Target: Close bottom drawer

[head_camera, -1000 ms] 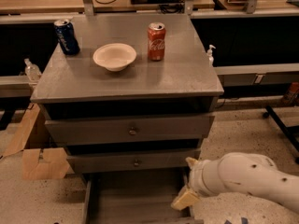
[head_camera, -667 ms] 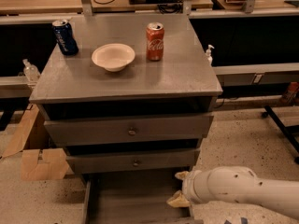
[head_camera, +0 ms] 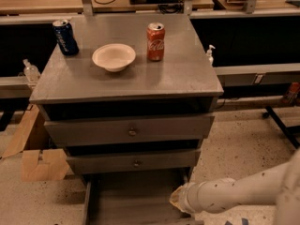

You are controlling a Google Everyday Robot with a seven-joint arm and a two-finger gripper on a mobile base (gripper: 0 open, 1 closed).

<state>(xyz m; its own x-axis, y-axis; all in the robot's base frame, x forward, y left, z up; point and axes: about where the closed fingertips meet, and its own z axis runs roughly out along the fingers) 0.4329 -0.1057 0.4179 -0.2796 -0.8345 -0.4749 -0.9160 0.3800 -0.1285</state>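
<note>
The bottom drawer (head_camera: 133,201) is pulled far out at floor level under the grey cabinet. I see its shallow inside and side walls; its front runs out of the bottom of the view. My gripper (head_camera: 177,200) sits at the end of the white arm (head_camera: 234,193), low at the drawer's right wall, near its front right corner. I cannot tell whether it touches the wall. Above, the middle drawer front (head_camera: 136,162) and the top drawer front (head_camera: 129,131) each show a small knob.
On the cabinet top (head_camera: 183,81) stand a red cola can (head_camera: 155,41), a blue can (head_camera: 65,37) and a white bowl (head_camera: 114,56). Flattened cardboard (head_camera: 40,163) lies on the floor at the left. A small pump bottle (head_camera: 210,54) stands at the right, a table leg (head_camera: 281,123) beyond.
My arm has dropped lower and reached leftward, bringing the gripper down beside the open drawer's right wall. The drawer and the things on top have not moved.
</note>
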